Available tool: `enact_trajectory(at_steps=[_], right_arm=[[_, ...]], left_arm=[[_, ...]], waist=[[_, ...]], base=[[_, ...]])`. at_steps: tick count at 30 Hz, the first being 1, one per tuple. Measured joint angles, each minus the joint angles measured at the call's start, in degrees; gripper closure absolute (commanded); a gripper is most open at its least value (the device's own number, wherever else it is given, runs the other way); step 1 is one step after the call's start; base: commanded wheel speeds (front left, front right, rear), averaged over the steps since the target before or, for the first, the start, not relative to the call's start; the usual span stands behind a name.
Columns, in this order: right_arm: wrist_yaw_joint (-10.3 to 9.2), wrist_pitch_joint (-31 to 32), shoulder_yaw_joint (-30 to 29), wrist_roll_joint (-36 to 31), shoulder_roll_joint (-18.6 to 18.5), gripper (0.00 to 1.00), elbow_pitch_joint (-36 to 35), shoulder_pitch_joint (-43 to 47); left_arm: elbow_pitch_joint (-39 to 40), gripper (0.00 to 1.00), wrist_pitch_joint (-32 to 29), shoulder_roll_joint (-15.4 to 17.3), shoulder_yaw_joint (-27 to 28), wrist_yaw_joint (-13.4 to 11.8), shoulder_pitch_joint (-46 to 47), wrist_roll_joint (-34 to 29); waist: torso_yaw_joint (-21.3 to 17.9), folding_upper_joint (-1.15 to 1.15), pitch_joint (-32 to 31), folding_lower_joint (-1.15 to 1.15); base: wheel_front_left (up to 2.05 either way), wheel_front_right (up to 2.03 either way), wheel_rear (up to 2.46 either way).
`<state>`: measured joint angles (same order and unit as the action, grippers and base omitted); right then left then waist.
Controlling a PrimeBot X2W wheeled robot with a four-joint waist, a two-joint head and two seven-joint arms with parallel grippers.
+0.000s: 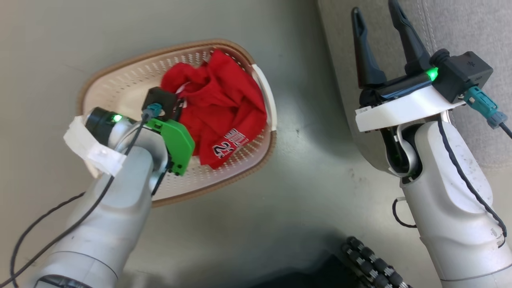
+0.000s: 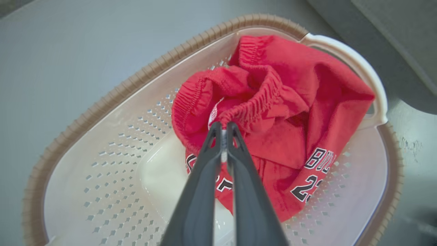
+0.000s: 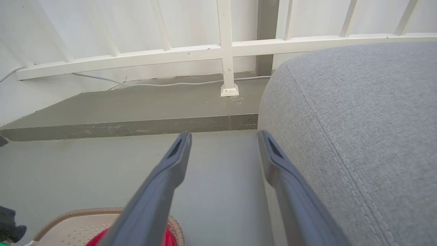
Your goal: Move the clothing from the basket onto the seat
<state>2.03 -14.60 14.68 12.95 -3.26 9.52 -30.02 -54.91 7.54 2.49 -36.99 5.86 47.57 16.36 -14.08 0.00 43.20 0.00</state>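
Clothing [image 1: 224, 108] lies bunched and red in the basket [image 1: 128, 84] on the floor [image 1: 280, 200], left of the seat [image 1: 472, 32]. My right pincer [image 1: 374, 8] hangs spread and empty by the seat's left edge.

From my left wrist, my left pincer [image 2: 223, 129] is pressed together on a gathered elastic fold of the clothing [image 2: 290, 102], with the "23" lettering to its right.

From my right wrist, the right pincer [image 3: 224, 135] is spread, the seat [image 3: 358, 119] just to its right and the basket [image 3: 68, 213] near on the left.

The right gripper [image 3: 224, 134] holds its two dark fingers spread at bottom centre. A grey sofa cushion [image 3: 358, 136] takes the right side, and a white railing [image 3: 218, 51] crosses the top. At lower left, a brown-rimmed basket [image 3: 68, 215] holds red clothing [image 3: 97, 240].
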Motion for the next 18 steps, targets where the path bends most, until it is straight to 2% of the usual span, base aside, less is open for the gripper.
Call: enact_trajectory(at_steps=[7, 18], right_arm=[[0.97, 0.0, -0.5, -0.9, -0.9, 0.00, 2.6, 1.0], [1.57, 0.0, -0.8, -1.5, -2.1, 0.00, 6.3, 5.2]], left_arm=[[4.3, 1.00, 5.0, -0.1, -2.0, 0.6, -3.3, 4.4], [10.5, 1.00, 6.7, -0.2, -2.2, 1.0, -7.3, 11.5]], waist=[[3.0, 0.00, -4.1, 0.00], [7.9, 0.00, -12.4, 0.00]], base=[[0.00, 0.00, 0.00], [0.00, 0.00, 0.00]])
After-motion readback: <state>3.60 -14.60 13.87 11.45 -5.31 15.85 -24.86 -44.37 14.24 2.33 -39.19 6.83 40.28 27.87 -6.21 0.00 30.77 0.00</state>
